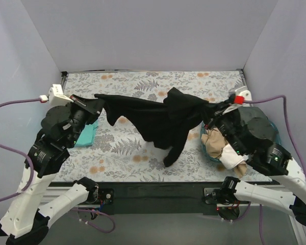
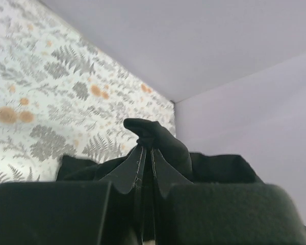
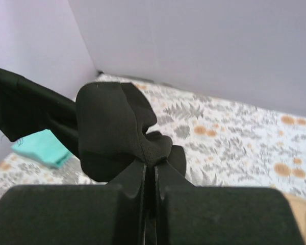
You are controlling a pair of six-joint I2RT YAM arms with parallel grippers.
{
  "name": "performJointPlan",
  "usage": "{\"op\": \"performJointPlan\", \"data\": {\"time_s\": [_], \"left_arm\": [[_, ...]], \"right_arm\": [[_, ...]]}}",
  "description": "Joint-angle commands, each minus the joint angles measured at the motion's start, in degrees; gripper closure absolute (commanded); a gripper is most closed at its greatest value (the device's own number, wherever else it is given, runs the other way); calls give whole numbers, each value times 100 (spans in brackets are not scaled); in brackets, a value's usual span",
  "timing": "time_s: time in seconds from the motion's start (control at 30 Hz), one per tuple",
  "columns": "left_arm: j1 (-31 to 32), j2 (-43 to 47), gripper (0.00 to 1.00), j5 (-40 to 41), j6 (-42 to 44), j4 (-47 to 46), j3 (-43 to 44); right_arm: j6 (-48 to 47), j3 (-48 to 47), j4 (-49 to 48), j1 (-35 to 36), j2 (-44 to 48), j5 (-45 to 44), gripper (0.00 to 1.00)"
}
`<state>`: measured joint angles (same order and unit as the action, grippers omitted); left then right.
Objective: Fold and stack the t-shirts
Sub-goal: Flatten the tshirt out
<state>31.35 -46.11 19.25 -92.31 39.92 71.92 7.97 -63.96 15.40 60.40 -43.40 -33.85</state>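
A black t-shirt (image 1: 158, 118) hangs stretched in the air between both grippers, its lower part drooping toward the table. My left gripper (image 1: 98, 105) is shut on its left end; in the left wrist view the cloth (image 2: 158, 140) bunches just past the closed fingers. My right gripper (image 1: 210, 111) is shut on its right end, where black cloth (image 3: 117, 127) bulges above the closed fingers. A folded teal t-shirt (image 1: 86, 135) lies on the table at the left and also shows in the right wrist view (image 3: 41, 148). Tan (image 1: 212, 142) and white (image 1: 232, 157) shirts sit in the basket.
The translucent teal basket (image 1: 273, 132) stands at the right under the right arm. The table has a fern-patterned cloth (image 1: 143, 84), with white walls on three sides. Purple cables loop from both wrists.
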Motion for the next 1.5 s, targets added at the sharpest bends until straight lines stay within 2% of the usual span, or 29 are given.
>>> {"op": "performJointPlan", "data": {"time_s": [0.0,0.13,0.23,0.3,0.37,0.4,0.5,0.57,0.7,0.9,1.03,1.13,1.27,1.37,1.4,1.47], "left_arm": [[-6,128,100,325,240,51,436],[-6,172,100,308,398,-98,691],[2,-20,100,526,556,-257,771],[2,-441,100,992,504,-126,998],[-6,-854,100,1300,425,198,1262],[-6,-1282,100,1606,381,331,1681],[-6,-1768,100,1784,249,850,2403],[-6,-1701,100,1654,398,703,2748],[-6,-1059,100,1161,846,8,2617],[-6,-470,100,160,1180,-72,3108],[-6,-417,100,-359,1224,-81,3363],[-6,-452,100,-396,1242,-134,3355],[-6,-671,100,332,1181,-134,3013],[2,-1092,100,1535,944,41,2433],[-6,-1276,100,2417,743,233,2301],[-146,-1996,100,2978,95,884,2011]], "right_arm": [[-550,-528,-248,-11,156,553,99],[-779,-1020,-257,-2,34,940,99],[-1059,-1188,-265,-2,-220,644,99],[-1148,-1355,-300,-2,-414,-109,99],[-1280,-1521,-309,-2,-687,-411,99],[-1332,-1583,-318,-19,-749,-499,99],[-1412,-1917,-344,-20,-846,-290,99],[-1412,-2084,-371,-28,-767,-149,99],[-1509,-2401,-388,-20,-548,534,99],[-1386,-2524,-389,-20,-117,1476,99],[-1280,-2612,-380,-28,-46,1714,99],[-1271,-2621,-380,-20,-116,1566,99],[-1438,-2534,-432,-20,-563,689,99],[-1955,-2384,-905,-28,-1318,-1014,99],[-2105,-2279,-1064,-89,-1799,-1506,99],[-1731,-2252,-1074,-869,-2276,-1136,99]]}}
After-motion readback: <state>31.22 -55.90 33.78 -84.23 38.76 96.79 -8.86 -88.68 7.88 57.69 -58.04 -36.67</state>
